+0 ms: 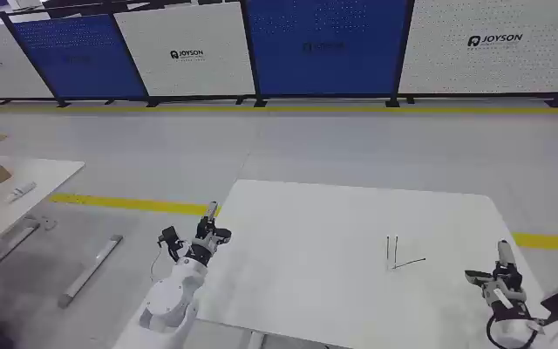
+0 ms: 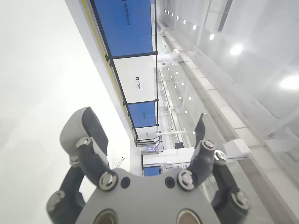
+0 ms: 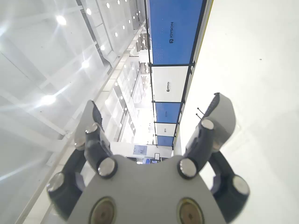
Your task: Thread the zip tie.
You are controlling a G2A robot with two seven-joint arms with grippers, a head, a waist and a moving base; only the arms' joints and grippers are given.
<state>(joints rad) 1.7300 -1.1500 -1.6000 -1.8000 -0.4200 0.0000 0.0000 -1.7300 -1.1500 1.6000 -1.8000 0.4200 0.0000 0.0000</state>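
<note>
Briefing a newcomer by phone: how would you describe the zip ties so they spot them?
Find the white table. On its right half, toward the right gripper, lie the zip ties. Thin black strands, they stand out against the white top.

thin black plastic zip ties [image 1: 395, 253] lie on the right half of the white rectangular table [image 1: 314, 288]. the left gripper [image 1: 215, 222] is at its left edge, and the right gripper [image 1: 490, 262] is at its right edge, nearer the ties.
</note>
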